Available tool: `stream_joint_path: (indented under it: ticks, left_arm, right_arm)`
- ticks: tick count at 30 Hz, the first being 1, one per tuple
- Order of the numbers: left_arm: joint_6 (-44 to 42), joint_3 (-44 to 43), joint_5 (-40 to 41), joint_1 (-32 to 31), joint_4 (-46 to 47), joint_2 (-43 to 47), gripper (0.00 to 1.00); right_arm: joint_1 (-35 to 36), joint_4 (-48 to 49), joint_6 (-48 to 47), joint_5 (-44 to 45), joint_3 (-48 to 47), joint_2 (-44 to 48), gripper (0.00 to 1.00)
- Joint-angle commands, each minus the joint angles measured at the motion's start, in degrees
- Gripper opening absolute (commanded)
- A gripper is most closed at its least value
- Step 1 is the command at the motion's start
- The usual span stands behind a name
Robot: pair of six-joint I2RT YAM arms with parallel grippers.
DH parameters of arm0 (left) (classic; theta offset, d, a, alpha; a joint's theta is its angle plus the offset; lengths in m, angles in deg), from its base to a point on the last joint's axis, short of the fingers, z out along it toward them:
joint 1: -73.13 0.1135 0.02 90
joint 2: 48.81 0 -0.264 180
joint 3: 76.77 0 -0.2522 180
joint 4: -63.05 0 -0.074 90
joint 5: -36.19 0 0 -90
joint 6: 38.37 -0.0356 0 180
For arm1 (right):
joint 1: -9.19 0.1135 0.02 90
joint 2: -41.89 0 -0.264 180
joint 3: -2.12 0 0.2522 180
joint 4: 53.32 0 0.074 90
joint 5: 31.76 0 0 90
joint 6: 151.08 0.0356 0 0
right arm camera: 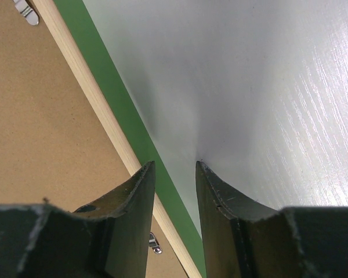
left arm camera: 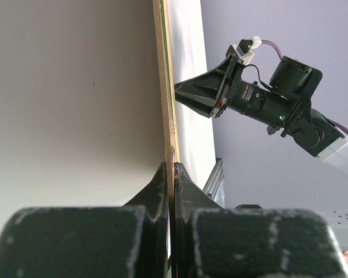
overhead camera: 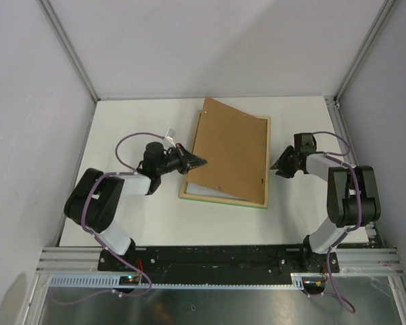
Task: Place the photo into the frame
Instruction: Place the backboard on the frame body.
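Clamped on the left edge of the brown backing board (overhead camera: 230,149), the left gripper (overhead camera: 201,161) is seen with its jaws pressed together on that thin edge. In the left wrist view the board is seen edge-on, running straight away from the pinching fingertips.

The frame (overhead camera: 266,149) is found lying flat near the middle of the table (overhead camera: 135,122), its pale wooden back turned up and a line of green showing along its near edge. The board is laid over it, turned slightly askew, so that its far left corner juts past the frame's far rail. Its left side appears raised off the frame.

A pale strip (overhead camera: 216,189) is seen between the board's near edge and the frame's near rail. Whether it is the photo cannot be told.

At the frame's right rail the right gripper (overhead camera: 275,166) is held low with its jaws partly apart and nothing between them. In its wrist view bare table and part of the frame's green and wooden edge show through the gap, and one finger overlaps that edge. Contact with the frame cannot be judged.
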Motion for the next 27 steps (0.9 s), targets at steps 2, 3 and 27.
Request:
stream_joint_path:
  ticks: [2, 3, 27]
  left_arm:
    - [-4.69, -1.47, 2.37, -0.50, 8.96, 1.88, 0.00]
    - [-4.61, -1.61, 2.28, -0.50, 9.19, 1.63, 0.00]
    - [-0.66, 0.07, -1.47, 1.00, 11.14, -2.64, 0.00]
  right_arm:
    - [1.05, 0.47, -0.67, -0.55, -1.62, -0.42, 0.39]
    - [1.09, 0.42, -0.72, -0.57, -1.63, -0.49, 0.39]
    - [0.99, 0.19, -1.16, -0.76, -1.61, -0.43, 0.39]
